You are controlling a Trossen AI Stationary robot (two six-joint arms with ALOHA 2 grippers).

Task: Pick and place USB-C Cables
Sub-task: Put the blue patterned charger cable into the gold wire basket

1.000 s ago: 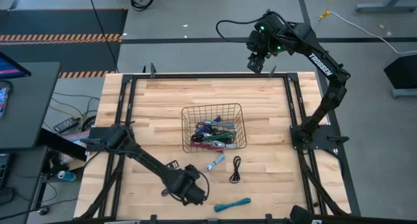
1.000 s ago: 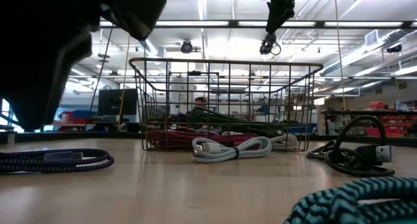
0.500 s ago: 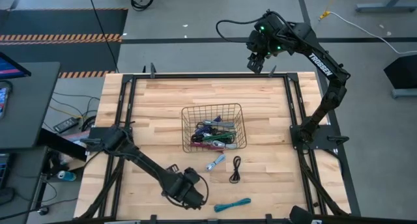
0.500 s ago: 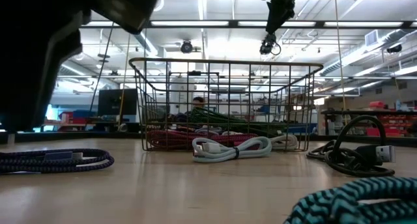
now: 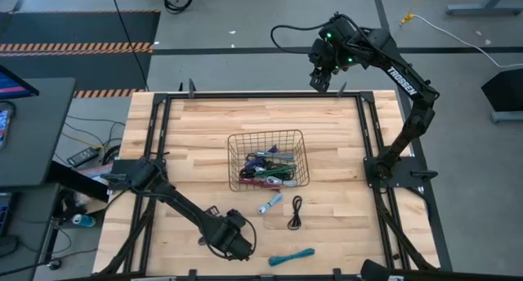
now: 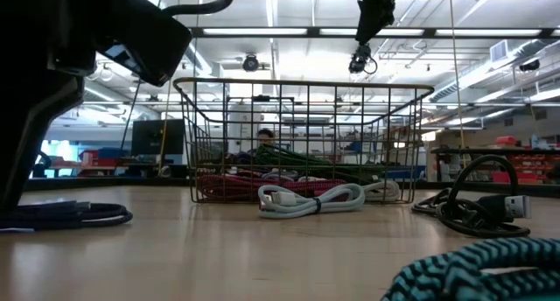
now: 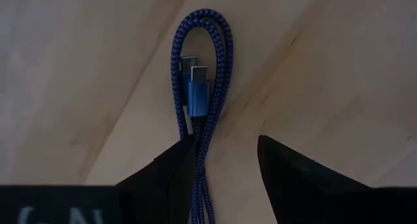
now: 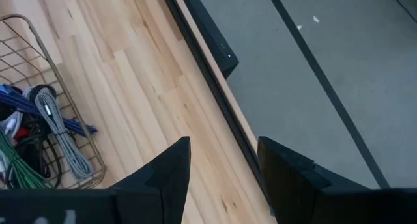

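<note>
A blue braided USB-C cable (image 7: 202,74), folded into a long loop with both plugs inside, lies flat on the wooden table near its near edge; it also shows in the low view (image 6: 66,215). My left gripper (image 7: 225,159) is open and low over it, pointing down, one finger on each side of the cable's strands; in the high view it is at the near edge (image 5: 232,242). My right gripper (image 5: 320,78) is open and empty, high above the table's far edge. A wire basket (image 5: 302,142) in the middle holds several cables. My left gripper stands open over the blue cable's strands (image 7: 197,152), which run close along the inner side of one finger (image 7: 171,168). I cannot tell whether that finger touches them. The cable lies flat on the table.
A grey-white cable (image 5: 270,203), a black cable (image 5: 296,211) and a teal braided cable (image 5: 292,256) lie loose on the table between the basket and the near edge. A black frame (image 5: 364,126) runs round the table.
My left gripper has moved slightly down over the blue cable, which has stayed where it lay. In the low view the arm now covers more of the cable.
</note>
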